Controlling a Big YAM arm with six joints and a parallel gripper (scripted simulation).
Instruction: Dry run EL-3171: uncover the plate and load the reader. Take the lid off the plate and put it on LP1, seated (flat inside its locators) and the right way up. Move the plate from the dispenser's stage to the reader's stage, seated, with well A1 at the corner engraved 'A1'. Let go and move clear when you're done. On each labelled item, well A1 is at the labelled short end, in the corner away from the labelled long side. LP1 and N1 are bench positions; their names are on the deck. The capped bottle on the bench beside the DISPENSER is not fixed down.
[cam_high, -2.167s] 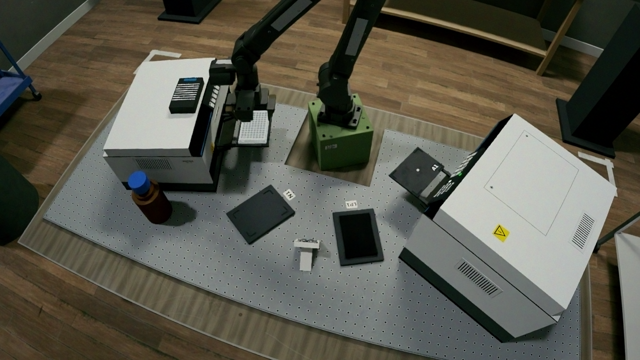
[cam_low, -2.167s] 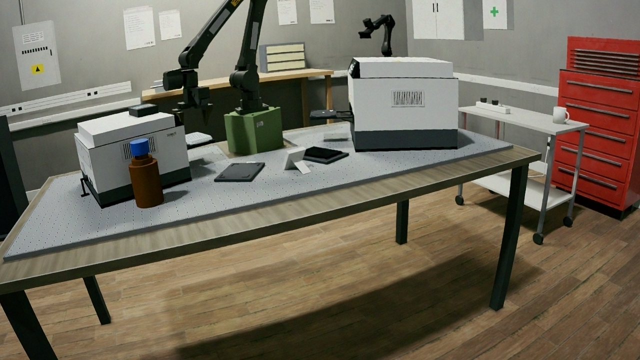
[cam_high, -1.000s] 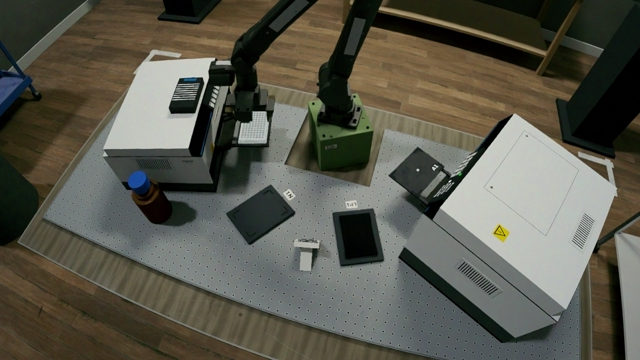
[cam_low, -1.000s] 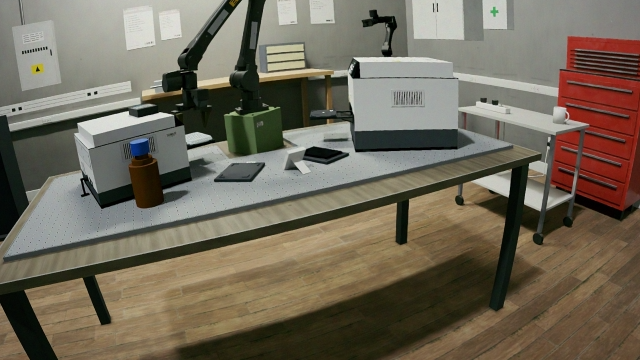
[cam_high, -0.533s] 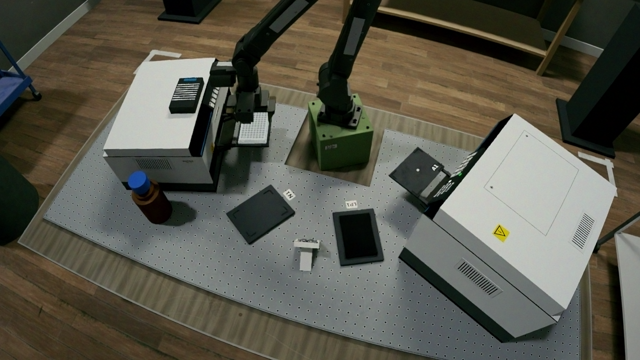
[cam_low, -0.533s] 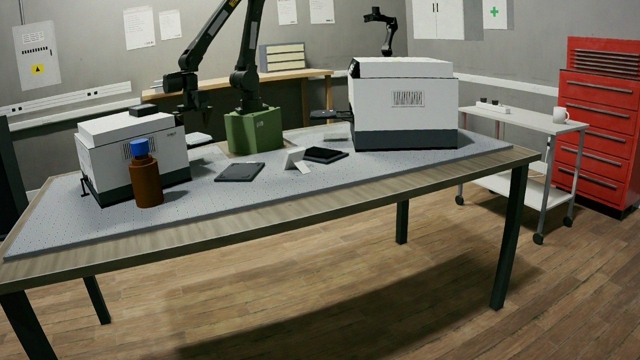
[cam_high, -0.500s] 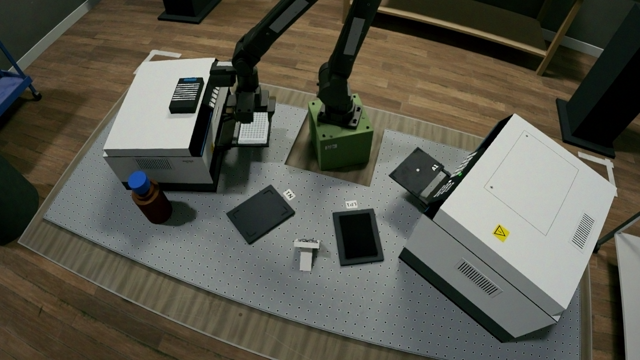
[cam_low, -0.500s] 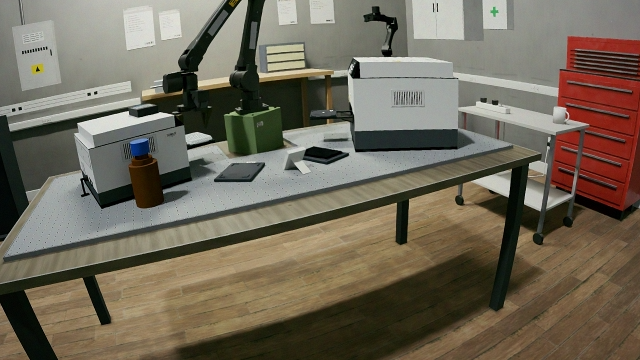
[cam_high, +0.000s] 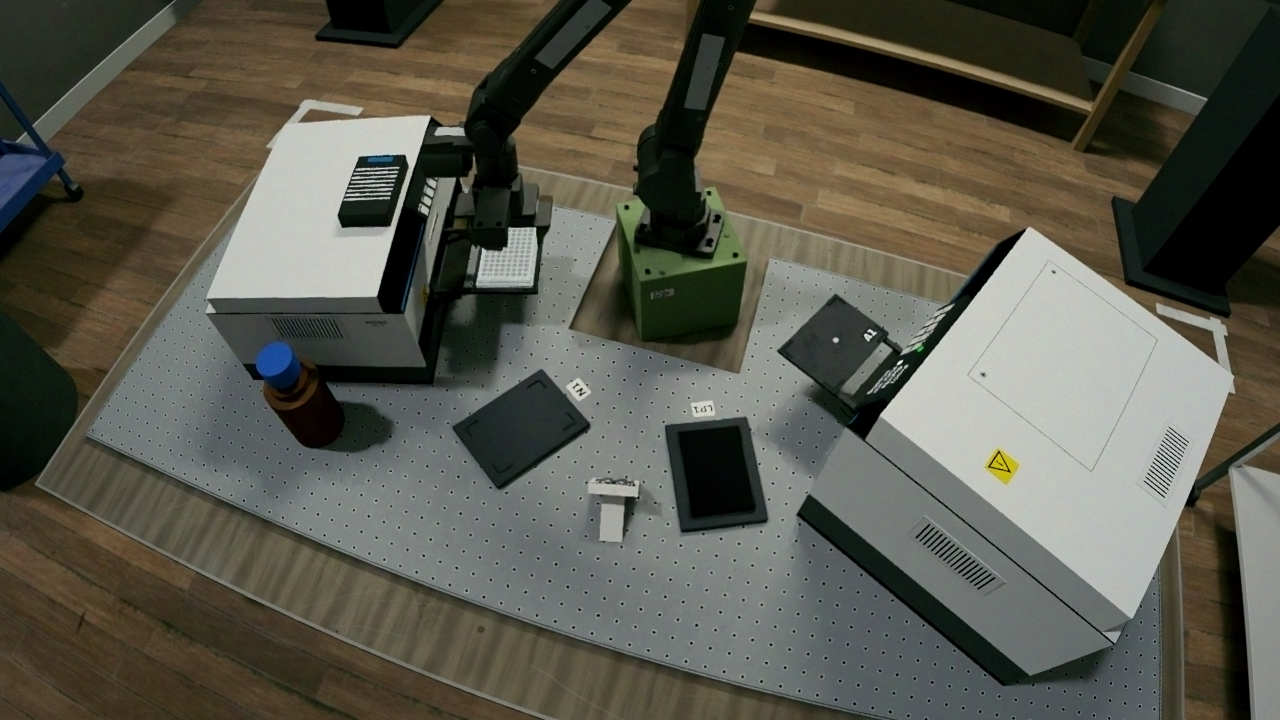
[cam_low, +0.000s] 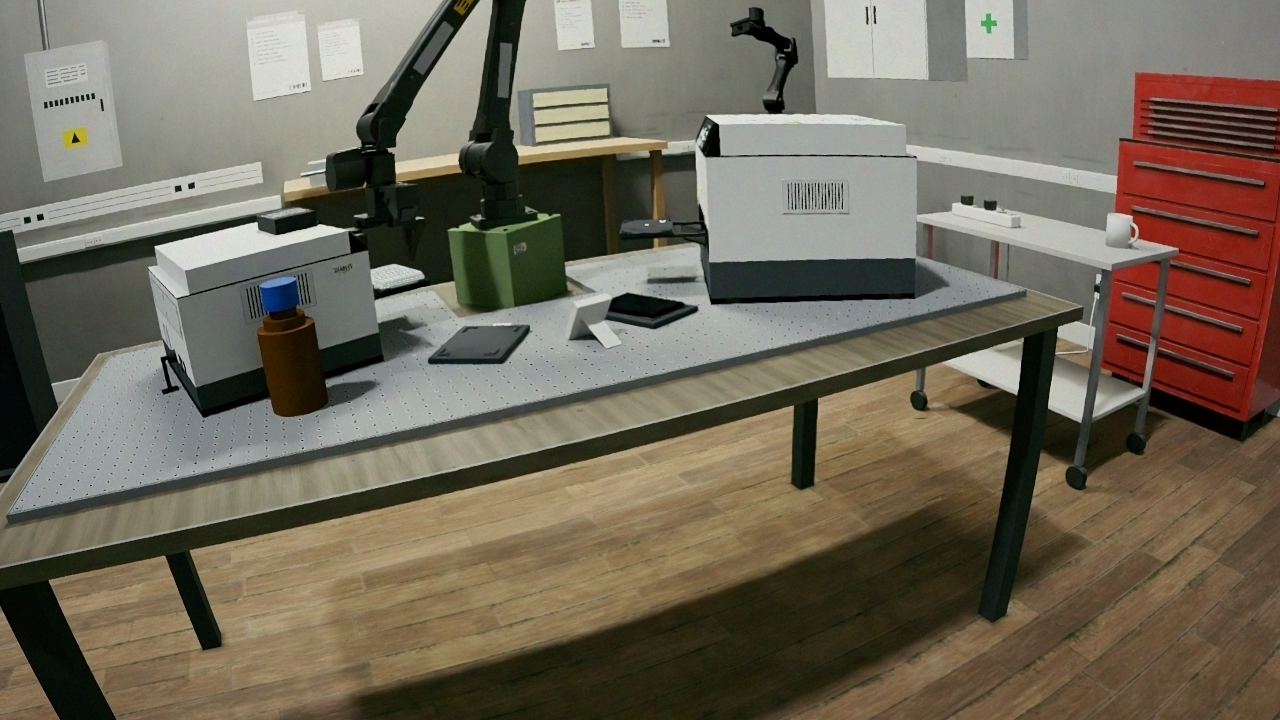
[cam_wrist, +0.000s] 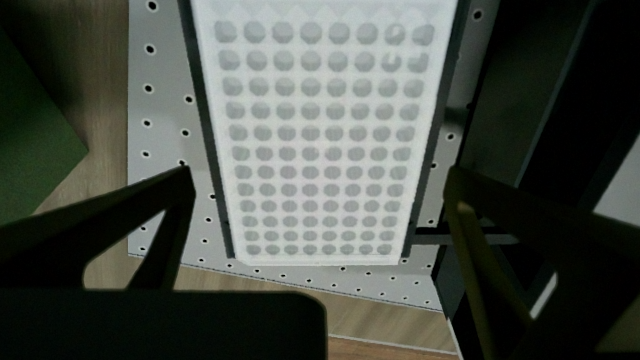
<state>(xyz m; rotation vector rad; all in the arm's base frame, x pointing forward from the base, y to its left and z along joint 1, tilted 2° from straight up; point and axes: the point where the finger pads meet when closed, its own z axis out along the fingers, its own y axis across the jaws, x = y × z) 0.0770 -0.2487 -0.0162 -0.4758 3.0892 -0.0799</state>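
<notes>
The white 96-well plate (cam_high: 507, 259) (cam_low: 396, 277) (cam_wrist: 320, 145) lies on the dispenser's stage (cam_high: 469, 288). Its top looks hazy in the wrist view, as if under a clear lid; the lid's edge is hard to tell. My gripper (cam_high: 503, 219) (cam_low: 390, 225) (cam_wrist: 319, 179) is open and empty above the plate, its fingers standing wide of both long sides. LP1 (cam_high: 673, 465) (cam_low: 684, 313) is a dark holder with a black recess; I see no lid on it. The reader's stage (cam_high: 819, 349) (cam_low: 646, 230) holds nothing and shows 'A1' near the reader.
The dispenser (cam_high: 322, 214) (cam_low: 259, 259) stands close beside the gripper. The amber bottle (cam_high: 304, 416) (cam_low: 290, 362) stands upright in front of it. N1 (cam_high: 520, 428) (cam_low: 478, 343), a small white stand (cam_high: 612, 517) (cam_low: 588, 317), the green arm base (cam_high: 684, 300) and the reader (cam_high: 1056, 358) (cam_low: 805, 214) are around.
</notes>
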